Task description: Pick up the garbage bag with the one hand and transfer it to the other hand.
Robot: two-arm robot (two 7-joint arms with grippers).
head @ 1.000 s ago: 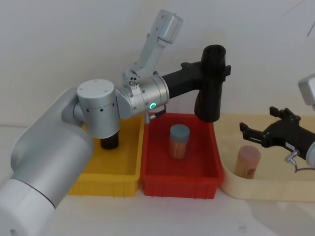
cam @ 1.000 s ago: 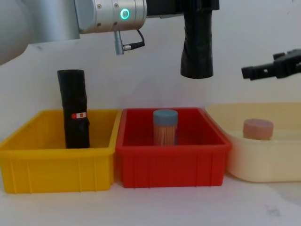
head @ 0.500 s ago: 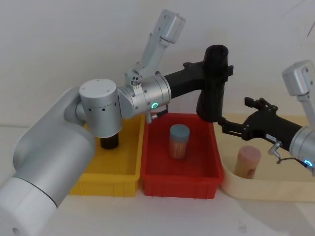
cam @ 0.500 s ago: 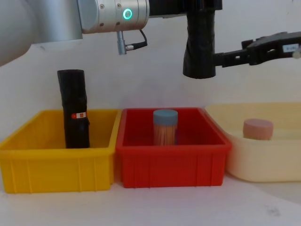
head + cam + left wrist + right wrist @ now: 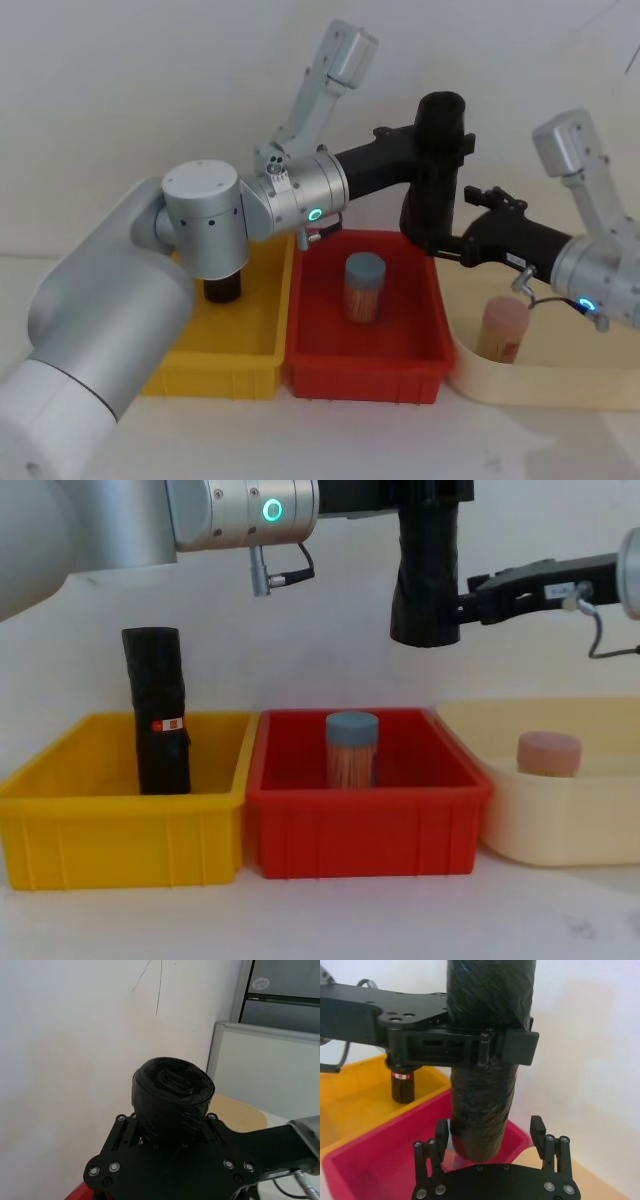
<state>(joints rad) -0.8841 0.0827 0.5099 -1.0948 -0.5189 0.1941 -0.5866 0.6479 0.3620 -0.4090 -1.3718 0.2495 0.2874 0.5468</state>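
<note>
A tall black cylindrical roll of crinkled plastic garbage bags point(image 5: 432, 170) hangs upright in the air above the back edge of a red rectangular plastic bin point(image 5: 366, 372), clear of everything below it. The left tool point(image 5: 452, 148), a black two-finger gripper on a silver-grey round wrist with a green ring light, is closed around the upper part of the roll, with the roll's top end standing up above its fingers in the left wrist view. The right tool point(image 5: 443, 235), a long slim black gripper with a small white label, reaches in from the right side to the lower part of the roll; in the right wrist view its two fingers point(image 5: 537, 1126) stand spread on either side of the roll's lower end with a gap showing, not pressed onto it. On the counter point(image 5: 330, 920) three containers sit in a row: a yellow rectangular plastic bin point(image 5: 120, 830) toward the left edge, the red bin in the middle, and a cream rounded tray point(image 5: 560, 830) toward the right edge. A second black roll with a small red-and-white sticker point(image 5: 158, 712) stands upright in the yellow bin. A clear jar of wooden sticks with a blue-grey lid point(image 5: 351, 750) stands in the red bin, and a pinkish-tan lidded cylinder point(image 5: 548, 753) stands in the cream tray.
</note>
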